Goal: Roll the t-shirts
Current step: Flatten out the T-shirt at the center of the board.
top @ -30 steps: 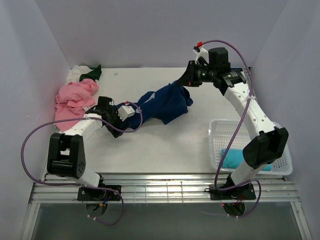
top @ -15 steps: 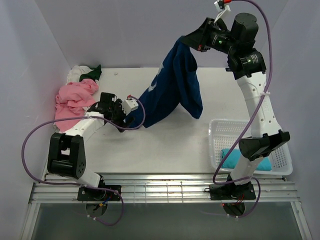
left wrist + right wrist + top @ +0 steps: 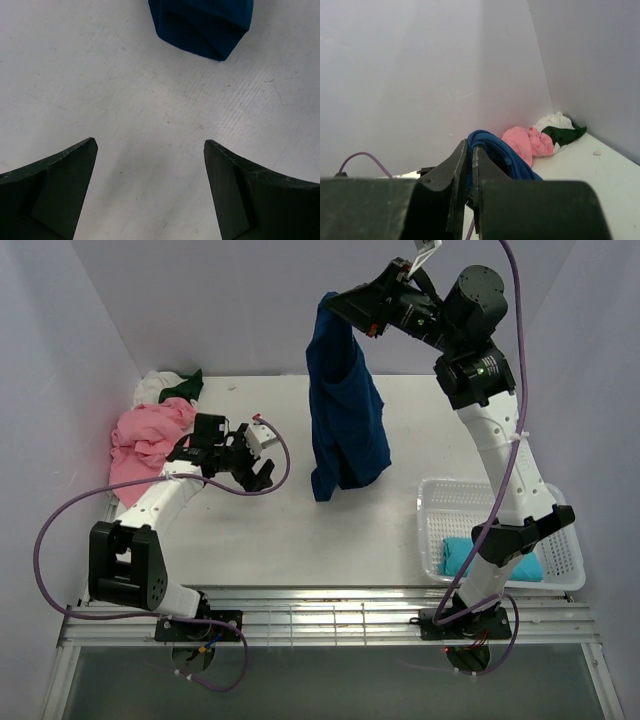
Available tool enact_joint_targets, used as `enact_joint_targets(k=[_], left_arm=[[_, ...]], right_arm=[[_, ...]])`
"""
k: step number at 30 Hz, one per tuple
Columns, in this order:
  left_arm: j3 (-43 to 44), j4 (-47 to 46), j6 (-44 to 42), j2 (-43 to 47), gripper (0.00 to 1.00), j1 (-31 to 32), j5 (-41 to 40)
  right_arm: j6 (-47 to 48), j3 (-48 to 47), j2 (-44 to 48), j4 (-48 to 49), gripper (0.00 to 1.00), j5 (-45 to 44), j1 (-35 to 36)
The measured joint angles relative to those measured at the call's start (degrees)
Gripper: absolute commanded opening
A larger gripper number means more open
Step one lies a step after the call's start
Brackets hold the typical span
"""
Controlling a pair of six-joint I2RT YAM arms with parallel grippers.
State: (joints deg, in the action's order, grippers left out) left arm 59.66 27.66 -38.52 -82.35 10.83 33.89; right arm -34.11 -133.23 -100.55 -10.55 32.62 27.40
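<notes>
Top external view: the white table takes up most of the scene, with pale walls on three sides. Above its middle hangs the dark blue t-shirt, a long bunched column of cloth. Its top is pinched in the right gripper, which is held high over the far part of the table. The right wrist view shows those jaws pressed together on a fold of the blue cloth. The shirt's lower end reaches down near the table surface; whether it touches cannot be told.

At the right near edge sits a white mesh basket, with a teal t-shirt lying inside it, partly behind the right arm. In the far left corner a crumpled pink t-shirt lies on the table. Behind it, against the wall, are a white t-shirt and a dark green t-shirt, touching each other.

The left gripper sits low over the table, between the pink t-shirt and the hanging blue one, and points toward the latter. In the left wrist view its jaws are spread wide, with nothing but bare table between them. The bottom tip of the blue shirt shows ahead of them, apart from both fingers.
</notes>
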Motion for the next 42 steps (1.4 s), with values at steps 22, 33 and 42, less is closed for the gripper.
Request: enact_joint_targets(k=[22, 33, 42], left_arm=[[-4.44, -21.81, 10.69, -19.45, 0.00, 12.28, -9.62], [0.22, -17.94, 10.82, -6.78, 0.00, -4.39, -10.21], [19.71, -12.44, 8.39, -3.74, 0.00, -17.59, -10.97]], right_arm=[[1.11, 17.53, 10.78, 1.29, 0.08, -2.67, -5.46], [1.53, 26.51, 13.90, -0.96, 0.08, -4.17, -14.19], [3.76, 27.28, 13.16, -5.20, 0.08, -4.17, -21.57]])
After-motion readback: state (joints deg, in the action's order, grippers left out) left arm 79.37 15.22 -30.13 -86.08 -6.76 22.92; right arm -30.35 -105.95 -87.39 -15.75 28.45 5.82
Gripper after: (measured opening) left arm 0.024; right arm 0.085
